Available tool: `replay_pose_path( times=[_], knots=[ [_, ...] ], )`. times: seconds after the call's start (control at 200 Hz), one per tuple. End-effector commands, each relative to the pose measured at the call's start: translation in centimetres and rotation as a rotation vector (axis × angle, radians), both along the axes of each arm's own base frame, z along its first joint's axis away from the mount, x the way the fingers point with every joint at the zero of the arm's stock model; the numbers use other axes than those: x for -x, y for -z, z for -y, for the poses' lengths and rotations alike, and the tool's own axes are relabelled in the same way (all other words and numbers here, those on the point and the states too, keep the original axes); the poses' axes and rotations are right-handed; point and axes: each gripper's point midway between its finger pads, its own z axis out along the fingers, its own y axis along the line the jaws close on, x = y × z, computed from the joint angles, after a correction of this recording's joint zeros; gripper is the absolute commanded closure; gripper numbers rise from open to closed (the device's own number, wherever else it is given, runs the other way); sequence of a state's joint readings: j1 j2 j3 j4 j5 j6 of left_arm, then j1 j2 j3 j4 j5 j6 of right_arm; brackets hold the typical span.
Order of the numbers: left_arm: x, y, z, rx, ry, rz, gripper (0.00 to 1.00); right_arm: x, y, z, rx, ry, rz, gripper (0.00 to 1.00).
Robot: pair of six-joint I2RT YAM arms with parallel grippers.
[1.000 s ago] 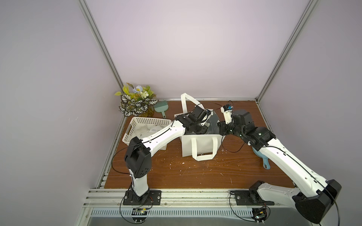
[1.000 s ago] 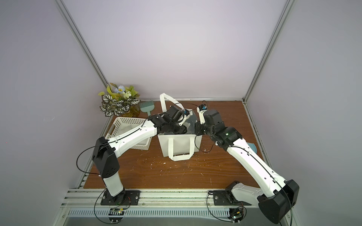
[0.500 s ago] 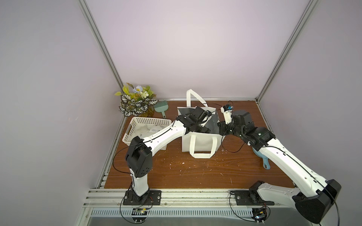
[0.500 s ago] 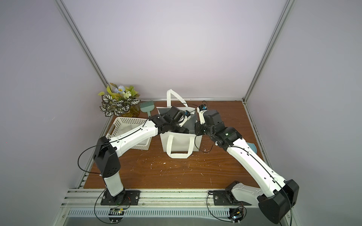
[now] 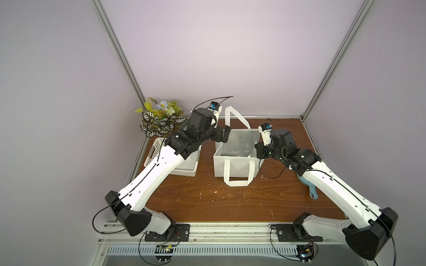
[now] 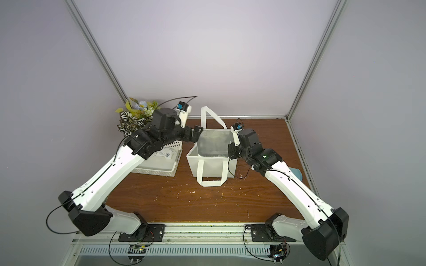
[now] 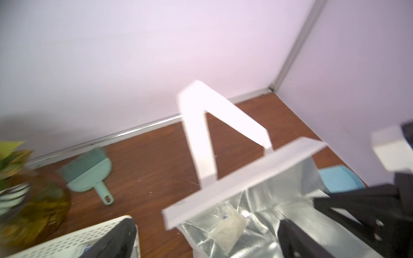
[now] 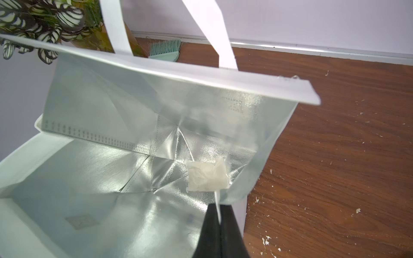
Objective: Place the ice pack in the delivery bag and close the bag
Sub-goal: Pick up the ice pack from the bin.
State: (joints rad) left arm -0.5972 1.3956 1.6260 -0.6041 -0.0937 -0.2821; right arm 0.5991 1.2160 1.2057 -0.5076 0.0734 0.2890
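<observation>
The delivery bag (image 5: 235,168) (image 6: 214,165) stands open on the wooden table, its far handle upright. The ice pack (image 8: 206,176) (image 7: 228,225), a whitish pouch, lies free on the silver lining at the bag's bottom, against a side wall. My left gripper (image 5: 227,135) (image 6: 197,133) (image 7: 207,245) is open and empty, hovering by the bag's upper left rim, above and clear of the pack. My right gripper (image 5: 258,152) (image 6: 230,150) (image 8: 219,210) is shut on the thin right-hand rim of the bag. The pack does not show in the top views.
A white perforated basket (image 5: 182,170) (image 6: 161,170) with whitish pouches (image 6: 164,154) sits left of the bag under my left arm. A potted plant (image 5: 159,119) and a teal dustpan (image 7: 89,174) are at the back left. A blue dustpan (image 5: 309,186) lies under my right arm.
My left gripper has opened and drawn back out of the bag mouth to the left and upward. The bag's mouth now shows fully open. The right arm has stayed put.
</observation>
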Motion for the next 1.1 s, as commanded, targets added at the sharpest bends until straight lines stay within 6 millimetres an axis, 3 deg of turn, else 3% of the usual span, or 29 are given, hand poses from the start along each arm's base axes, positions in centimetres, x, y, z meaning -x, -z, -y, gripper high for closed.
replay_pose_path(
  times=[0.0,0.05,0.075,0.135,0.3,0.5,0.626,1.091],
  knots=[
    [-0.7,0.6,-6.0,0.111,-0.235,-0.048,0.00,-0.7,-2.2,-0.6,-0.042,-0.001,0.066,1.00],
    [-0.7,1.6,-9.0,0.159,-0.346,-0.075,0.01,-0.7,-2.1,-0.6,-0.042,-0.003,0.066,1.00],
    [-0.6,3.5,-10.4,0.173,-0.399,-0.118,0.02,-0.8,-2.1,-0.6,-0.042,-0.003,0.067,1.00],
    [-0.1,5.8,-13.4,0.234,-0.506,-0.172,0.03,-0.8,-2.1,-0.7,-0.041,-0.005,0.067,1.00],
    [1.3,13.7,-18.6,0.353,-0.741,-0.373,0.07,-0.8,-2.0,-0.7,-0.036,-0.008,0.069,1.00],
    [0.8,21.1,-19.1,0.461,-0.940,-0.597,0.08,-0.9,-1.9,-0.9,-0.047,-0.011,0.073,0.99],
    [-0.3,24.7,-18.6,0.488,-1.012,-0.690,0.07,-0.9,-1.9,-0.8,-0.046,-0.010,0.077,0.99],
    [-5.2,30.7,-19.4,0.445,-1.126,-0.706,0.09,-0.8,-1.9,-0.7,-0.033,-0.018,0.087,0.99]
  ],
)
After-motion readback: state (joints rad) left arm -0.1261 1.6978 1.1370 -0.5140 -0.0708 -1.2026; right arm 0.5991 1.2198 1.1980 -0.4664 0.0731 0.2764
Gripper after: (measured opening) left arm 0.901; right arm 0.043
